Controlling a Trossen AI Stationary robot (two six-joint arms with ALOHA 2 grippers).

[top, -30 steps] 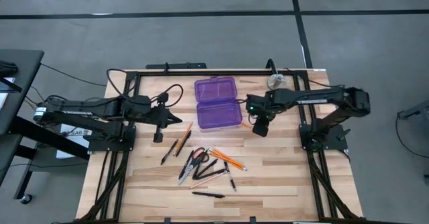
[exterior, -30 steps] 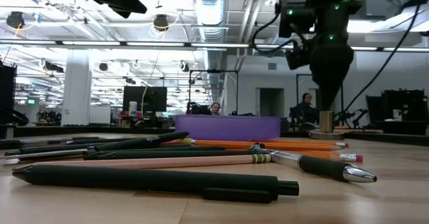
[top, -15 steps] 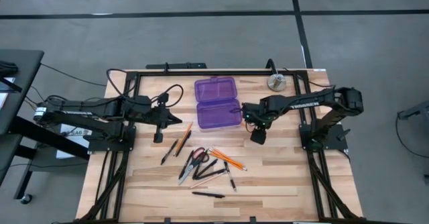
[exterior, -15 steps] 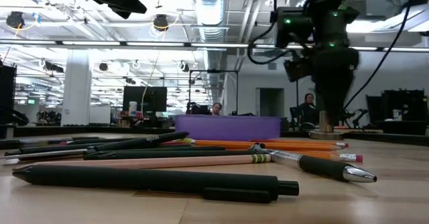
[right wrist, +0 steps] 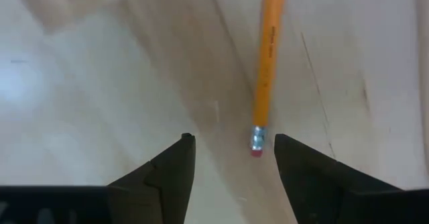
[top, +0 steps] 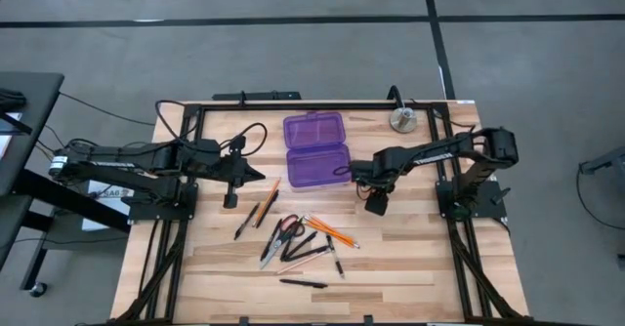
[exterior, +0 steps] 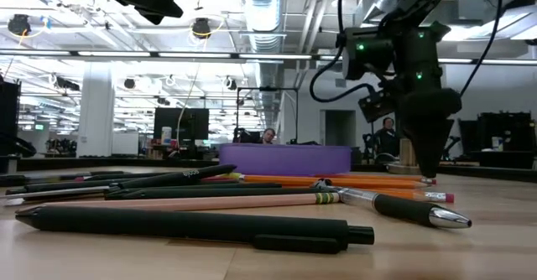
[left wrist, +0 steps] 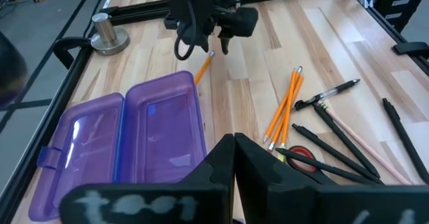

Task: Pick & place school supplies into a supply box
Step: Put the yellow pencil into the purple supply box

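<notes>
1. My left gripper waits over the left part of the wooden table, well to the left of the case, with its fingers pressed together and nothing between them.
2. The purple pencil case lies open at the table's far middle, lid and tray side by side. It is translucent with rounded corners, and I see nothing inside it from the left wrist view.
3. The main pile of supplies sits nearer the front: the red-and-black scissors, dark pens and orange pencils fanned around them, one black pen lying alone nearest the front edge.
4. My right gripper is down low just right of the case, fingers about half open and holding nothing.
5. In the right wrist view a single orange pencil lies flat on the wood, its eraser end roughly between my fingertips and closer to one of them.
6. I judge the step in hand to be grasping that pencil. I would centre it between the fingers first, so that neither tip lands on top of it.
7. I would then descend until the tips nearly touch the wood, and close slowly; a thin round pencil will roll if pushed from one side.
8. A grip further up the shaft than the eraser should keep it from tipping on the way to the case.
</notes>
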